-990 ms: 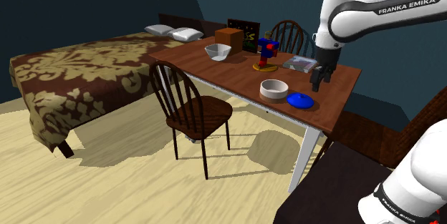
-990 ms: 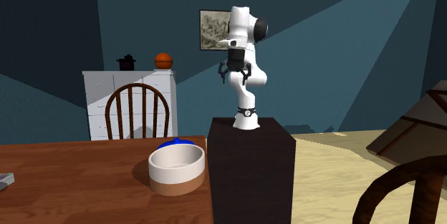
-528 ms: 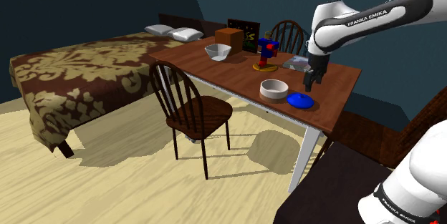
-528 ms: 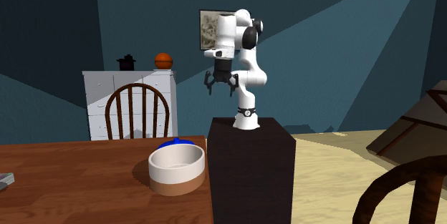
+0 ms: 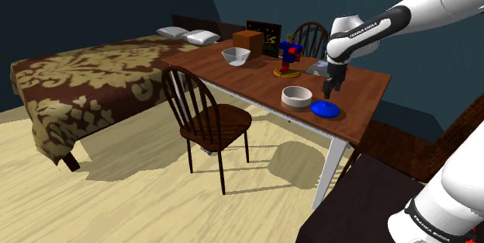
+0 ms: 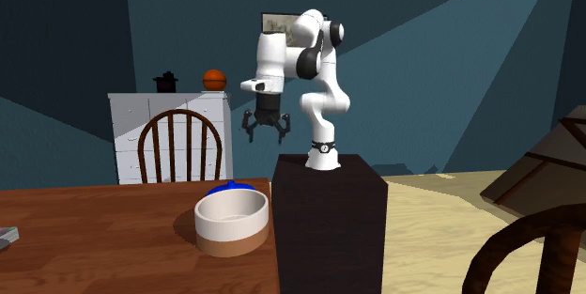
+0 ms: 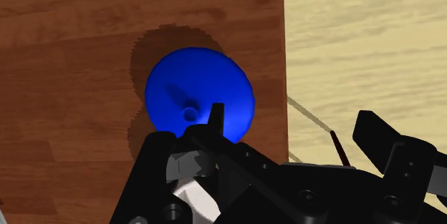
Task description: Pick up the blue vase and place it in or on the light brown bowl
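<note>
Your gripper (image 5: 331, 90) has swung in over the table (image 5: 233, 78) and dropped lower than a second ago. It now hangs just above the vase (image 5: 326, 109). The reach looks nearly done, and the descent and grasp are still ahead of you.

The fingers stand spread apart in the second exterior view, around the gripper (image 6: 267, 132), and they hold nothing.

In the wrist view the vase (image 7: 199, 90) is a low blue shape resting on the table (image 7: 71, 44) near its edge. It lies below the hand and nearer one finger than the other, so you probably need to centre over it before going down.

The far bowl (image 5: 236, 56) is well away from the hand and looks empty. The bowl (image 5: 295, 96), pale inside and tan at the base, sits just beside the vase and off to the hand's side. It too is empty, as the second exterior view of the bowl (image 6: 231, 222) confirms, with the vase (image 6: 228, 187) peeking out behind it.
</note>
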Controlling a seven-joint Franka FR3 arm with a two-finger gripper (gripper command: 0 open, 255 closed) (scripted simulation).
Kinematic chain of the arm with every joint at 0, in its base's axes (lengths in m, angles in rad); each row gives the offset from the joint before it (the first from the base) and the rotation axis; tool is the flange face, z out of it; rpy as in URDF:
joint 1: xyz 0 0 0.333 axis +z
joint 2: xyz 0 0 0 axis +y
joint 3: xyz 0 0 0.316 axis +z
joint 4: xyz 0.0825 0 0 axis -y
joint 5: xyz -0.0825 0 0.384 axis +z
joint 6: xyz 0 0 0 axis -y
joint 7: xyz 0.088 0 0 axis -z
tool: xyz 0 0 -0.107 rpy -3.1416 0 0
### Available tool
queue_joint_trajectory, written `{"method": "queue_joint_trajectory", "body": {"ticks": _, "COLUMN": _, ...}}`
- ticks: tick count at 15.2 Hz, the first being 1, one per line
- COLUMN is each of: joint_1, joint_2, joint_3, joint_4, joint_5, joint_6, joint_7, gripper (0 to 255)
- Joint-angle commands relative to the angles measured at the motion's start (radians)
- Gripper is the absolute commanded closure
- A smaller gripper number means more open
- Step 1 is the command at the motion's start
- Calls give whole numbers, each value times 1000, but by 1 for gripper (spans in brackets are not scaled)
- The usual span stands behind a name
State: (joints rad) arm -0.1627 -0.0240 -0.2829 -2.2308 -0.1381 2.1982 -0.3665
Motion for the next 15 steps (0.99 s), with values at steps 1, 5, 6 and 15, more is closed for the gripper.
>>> {"method": "queue_joint_trajectory", "body": {"ticks": 1, "joint_1": -12, "joint_2": 77, "joint_3": -14, "joint_4": 51, "joint_5": 24, "joint_6": 31, "joint_7": -41, "gripper": 0}}
{"method": "queue_joint_trajectory", "body": {"ticks": 5, "joint_1": -45, "joint_2": 230, "joint_3": -25, "joint_4": 171, "joint_5": 82, "joint_6": 71, "joint_7": -117, "gripper": 0}}
{"method": "queue_joint_trajectory", "body": {"ticks": 6, "joint_1": -55, "joint_2": 268, "joint_3": -24, "joint_4": 204, "joint_5": 97, "joint_6": 78, "joint_7": -136, "gripper": 0}}
{"method": "queue_joint_trajectory", "body": {"ticks": 15, "joint_1": -103, "joint_2": 434, "joint_3": -11, "joint_4": 308, "joint_5": 155, "joint_6": 143, "joint_7": -197, "gripper": 0}}
